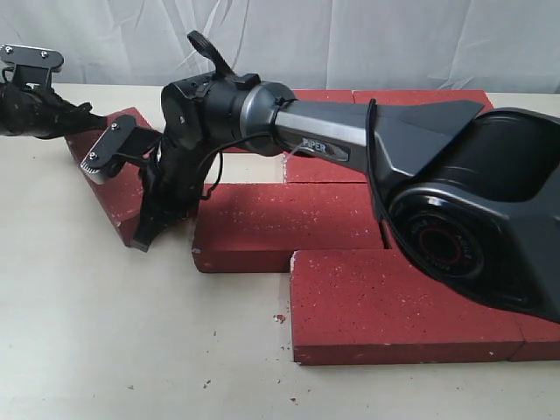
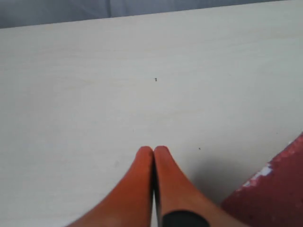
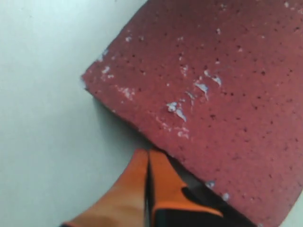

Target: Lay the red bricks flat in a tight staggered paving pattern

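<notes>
Lying beneath the angled brick point(image 1: 122, 197) and everything else, a pale table point(image 1: 105, 341). Reaching to that brick from the right, the bulky black right arm point(image 1: 455, 175), covering parts of the other red bricks point(image 1: 289, 223): flat, staggered rows right of it, dark red, rough, white-speckled. Right gripper point(image 3: 148, 153) fingers point(image 3: 135, 184) pressed together just beside its edge; contact unclear. Left gripper point(image 2: 153, 150) fingers point(image 2: 137, 184) also pressed together, near its chipped whitish corner, mostly cut off. Tiny crumbs point(image 1: 278, 318) in front.

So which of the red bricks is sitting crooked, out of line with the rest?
The leftmost brick in the exterior view: it lies turned diagonally, while the other bricks sit square in parallel rows.
</notes>
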Controlling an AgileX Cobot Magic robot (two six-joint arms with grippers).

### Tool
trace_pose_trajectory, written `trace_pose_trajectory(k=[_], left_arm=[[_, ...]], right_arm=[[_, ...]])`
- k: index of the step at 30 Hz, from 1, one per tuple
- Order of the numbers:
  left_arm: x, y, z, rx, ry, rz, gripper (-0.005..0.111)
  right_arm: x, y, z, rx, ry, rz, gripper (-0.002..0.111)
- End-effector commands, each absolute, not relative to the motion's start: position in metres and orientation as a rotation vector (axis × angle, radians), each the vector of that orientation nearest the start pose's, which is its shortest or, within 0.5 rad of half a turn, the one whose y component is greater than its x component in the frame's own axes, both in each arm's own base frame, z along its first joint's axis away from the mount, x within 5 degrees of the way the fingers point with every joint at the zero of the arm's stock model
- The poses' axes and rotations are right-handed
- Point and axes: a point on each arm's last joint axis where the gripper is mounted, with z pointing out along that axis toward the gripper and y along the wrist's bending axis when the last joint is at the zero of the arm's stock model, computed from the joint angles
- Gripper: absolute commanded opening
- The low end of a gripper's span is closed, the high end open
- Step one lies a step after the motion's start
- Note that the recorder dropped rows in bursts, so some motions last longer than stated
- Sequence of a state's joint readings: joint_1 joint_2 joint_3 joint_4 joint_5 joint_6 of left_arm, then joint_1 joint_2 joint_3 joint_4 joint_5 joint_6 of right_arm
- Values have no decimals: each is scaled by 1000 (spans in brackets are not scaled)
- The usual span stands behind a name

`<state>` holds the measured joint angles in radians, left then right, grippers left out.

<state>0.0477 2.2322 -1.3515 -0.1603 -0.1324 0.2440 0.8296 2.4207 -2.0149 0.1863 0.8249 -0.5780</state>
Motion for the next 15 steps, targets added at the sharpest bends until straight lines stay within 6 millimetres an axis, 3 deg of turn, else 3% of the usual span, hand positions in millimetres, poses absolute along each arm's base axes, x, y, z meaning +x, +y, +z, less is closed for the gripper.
trace_pose_trajectory(k=[1, 7, 15], left_arm=[[470, 21, 96, 18, 2218, 91, 0], [469, 22, 101, 58, 2231, 101, 0], [458, 40, 126, 171, 2332, 160, 0]], right_arm=[[346, 393, 144, -1640, 2143, 288, -1], [349, 390, 144, -1676, 2109, 206, -1], [364, 388, 149, -1617, 1995, 39, -1]])
